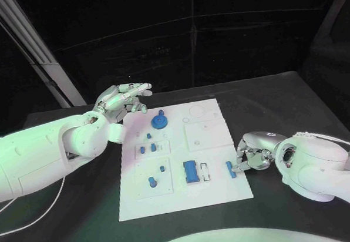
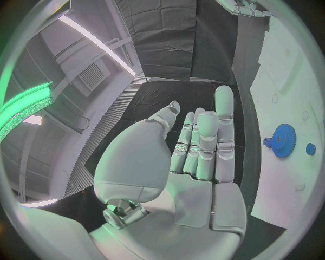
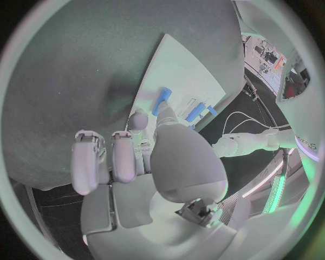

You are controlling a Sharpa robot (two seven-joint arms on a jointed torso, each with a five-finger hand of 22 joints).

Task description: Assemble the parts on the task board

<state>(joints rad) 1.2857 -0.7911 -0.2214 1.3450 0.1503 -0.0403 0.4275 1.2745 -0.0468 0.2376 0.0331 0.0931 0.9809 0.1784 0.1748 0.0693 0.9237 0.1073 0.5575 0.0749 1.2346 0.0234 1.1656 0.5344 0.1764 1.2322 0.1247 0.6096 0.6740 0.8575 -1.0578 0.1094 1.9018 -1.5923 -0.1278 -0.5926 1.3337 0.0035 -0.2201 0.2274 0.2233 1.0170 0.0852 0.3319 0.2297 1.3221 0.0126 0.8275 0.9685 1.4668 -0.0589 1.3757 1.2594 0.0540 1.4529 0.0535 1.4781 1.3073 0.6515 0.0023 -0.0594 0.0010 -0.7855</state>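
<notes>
The white task board (image 1: 221, 189) lies in the middle of the black table. On it sit a blue gear (image 1: 159, 121), a blue block (image 1: 190, 171) and several small blue pegs (image 1: 152, 182). A long blue peg (image 1: 230, 169) lies at the board's right edge. My right hand (image 1: 249, 157) is low beside it, thumb and a finger close to the peg's (image 3: 162, 100) near end while the other fingers (image 3: 86, 165) curl in. My left hand (image 1: 123, 100) hovers off the board's far left corner, fingers straight and holding nothing. The left wrist view has that hand (image 2: 203, 146) beside the gear (image 2: 283, 140).
A white cable (image 1: 33, 217) trails across the table under my left arm. Bare black table surrounds the board on all sides. The board's upper right part (image 1: 202, 121) carries only shallow empty recesses.
</notes>
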